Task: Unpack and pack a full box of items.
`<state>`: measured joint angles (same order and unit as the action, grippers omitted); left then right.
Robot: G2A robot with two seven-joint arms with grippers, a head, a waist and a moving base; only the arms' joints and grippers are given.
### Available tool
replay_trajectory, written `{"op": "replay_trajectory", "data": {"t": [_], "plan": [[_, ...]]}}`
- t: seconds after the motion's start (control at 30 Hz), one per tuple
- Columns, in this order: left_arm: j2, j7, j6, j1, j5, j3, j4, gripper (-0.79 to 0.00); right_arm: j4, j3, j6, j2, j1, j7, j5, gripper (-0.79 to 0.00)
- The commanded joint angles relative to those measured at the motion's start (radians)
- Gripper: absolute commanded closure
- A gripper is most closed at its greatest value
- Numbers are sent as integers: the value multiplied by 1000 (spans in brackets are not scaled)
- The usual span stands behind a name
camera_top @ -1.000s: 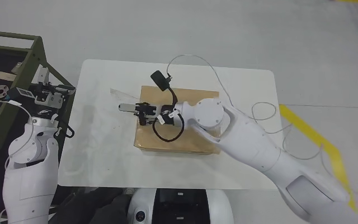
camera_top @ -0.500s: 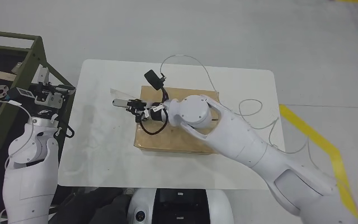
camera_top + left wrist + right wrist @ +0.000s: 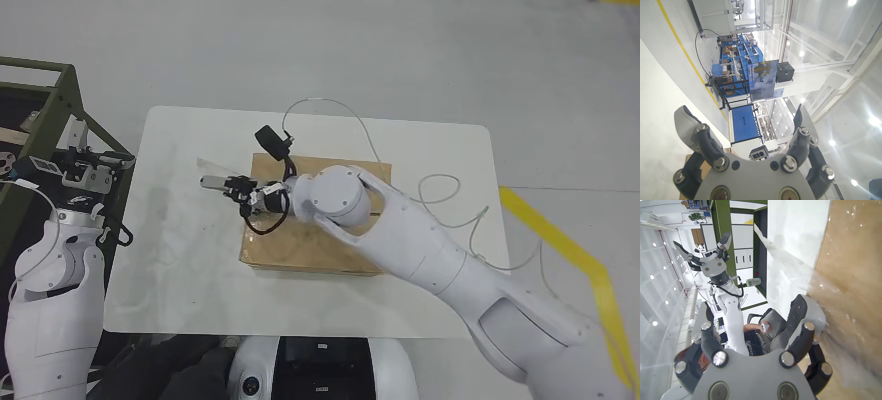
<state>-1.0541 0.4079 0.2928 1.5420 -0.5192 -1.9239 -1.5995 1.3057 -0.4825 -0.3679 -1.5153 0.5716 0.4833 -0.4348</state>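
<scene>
Box (image 3: 290, 250) centre frame, closed, on table (image 3: 180, 270). Right gripper (image 3: 751, 303) at box's upper-left edge, jaws spread, empty. Tape strip (image 3: 783, 255) lifts off beside it, likely peeled for opening. Left gripper (image 3: 741, 107) far left, spread, parked clear.

Bright, even overhead light fills the top view. The white worktop (image 3: 180, 260) looks flat and pale, and the shadow that falls on it is faint and soft-edged. The box (image 3: 300, 250) looks evenly lit from above.

In the left wrist view the round ceiling lamps (image 3: 874, 121) flare into white halos and wash out the beams around them. In the right wrist view, specks of glare sparkle across the box (image 3: 853, 266) and along a clear strip of film (image 3: 783, 256). Both wrist views bend straight lines into curves towards their edges.
</scene>
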Motion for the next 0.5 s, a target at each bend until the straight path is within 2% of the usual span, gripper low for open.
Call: {"op": "replay_trajectory", "data": {"t": [0.0, 0.47], "plan": [[0, 0, 0, 0, 0, 0, 0, -785, 13, -13, -13, 5, 13, 3, 15, -785], [0, 0, 0, 0, 0, 0, 0, -785, 195, -141, -131, 71, 171, -24, 167, -785]]}}
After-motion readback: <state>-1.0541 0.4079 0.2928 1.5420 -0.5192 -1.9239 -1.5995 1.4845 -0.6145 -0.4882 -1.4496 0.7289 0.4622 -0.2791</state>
